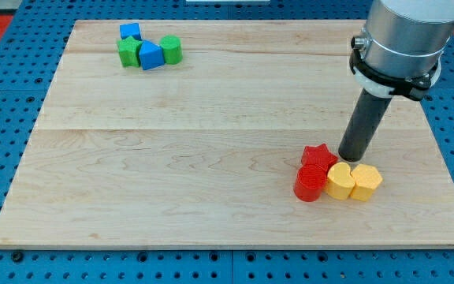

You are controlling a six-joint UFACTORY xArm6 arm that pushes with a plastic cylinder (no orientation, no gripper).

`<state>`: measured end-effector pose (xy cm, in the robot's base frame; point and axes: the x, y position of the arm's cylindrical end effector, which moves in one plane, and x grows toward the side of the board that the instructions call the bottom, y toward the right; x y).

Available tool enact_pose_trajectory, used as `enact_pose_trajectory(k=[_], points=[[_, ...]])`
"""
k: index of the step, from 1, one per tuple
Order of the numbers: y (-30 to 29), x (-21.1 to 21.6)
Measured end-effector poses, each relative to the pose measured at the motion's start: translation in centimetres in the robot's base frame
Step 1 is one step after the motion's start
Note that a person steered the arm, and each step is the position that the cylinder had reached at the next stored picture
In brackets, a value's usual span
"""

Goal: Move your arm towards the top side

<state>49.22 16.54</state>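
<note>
Camera view: my tip (351,158) is sitting just above the red star (318,155) & yellow blocks (353,181), lower right of surface (211,142). End effector is a bare rod, no jaws. I'm judging the path twd view's top unobstructed; blue/green cluster (148,49) lies far upper left.

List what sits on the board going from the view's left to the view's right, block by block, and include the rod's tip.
Green block → blue block → green cylinder → red cylinder → yellow block → my tip → yellow hexagonal block. I left out the small blue block above the green one and the red star: their places overlap neighbours.
</note>
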Motion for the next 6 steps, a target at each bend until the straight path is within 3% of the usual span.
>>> enact_pose_trajectory(k=[4,5,6], points=[[-0.2,-1.3],[-0.3,-2.4],[-1.2,-6.7]])
